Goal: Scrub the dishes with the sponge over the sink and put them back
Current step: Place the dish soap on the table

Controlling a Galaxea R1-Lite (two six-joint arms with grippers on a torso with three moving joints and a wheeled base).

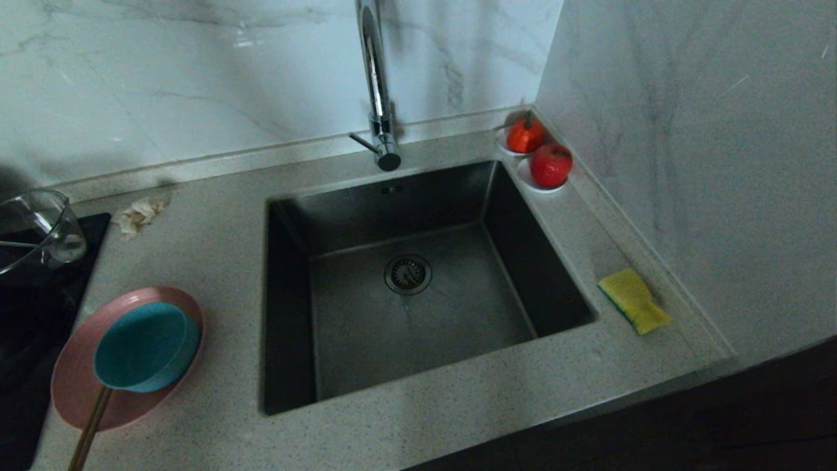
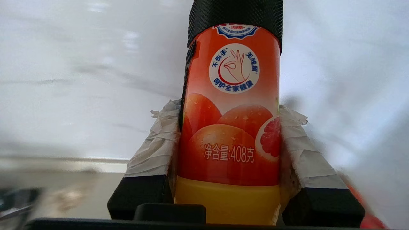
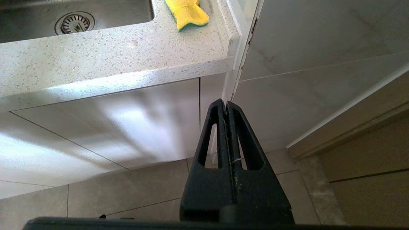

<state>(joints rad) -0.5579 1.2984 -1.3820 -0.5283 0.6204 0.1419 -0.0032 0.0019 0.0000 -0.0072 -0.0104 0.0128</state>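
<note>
**Mia:** What is nearest to us, this side of the sink (image 1: 418, 281)?

**Ben:** The speckled grey counter (image 1: 458, 418) runs along the front of the sink. Above and out in front of that edge hangs the right gripper (image 3: 226, 103), in front of the white cupboard doors, above a tiled floor. Its two black fingers are pressed tight together with nothing between them.

**Mia:** And the dishes?

**Ben:** They sit on the counter left of the sink, at the near corner. The teal bowl (image 1: 145, 347) rests tilted in the pink plate (image 1: 78, 386). A wooden stick (image 1: 88, 432) pokes out from under the bowl toward us.

**Mia:** Where is the sponge?

**Ben:** The yellow sponge (image 1: 633, 301) lies on the counter right of the sink, close to the wall, yellow side up.

**Mia:** What about the other arm?

**Ben:** The left gripper (image 2: 228, 127) only shows in its own camera. Its taped fingers (image 2: 156, 143) are about half open and squeeze an orange bottle (image 2: 230, 127) from both sides. It has pictures of fruit on it and a black cap.

**Mia:** And farther back?

**Ben:** A glass pot (image 1: 36, 229) stands left of the sink on a black panel, with a crumpled cloth (image 1: 138, 214) beside it. Behind the sink rises the shiny tap (image 1: 378, 85). At the far right corner, two red fruits (image 1: 539, 150) sit on small white saucers. Marble walls stand behind and to the right.
</note>
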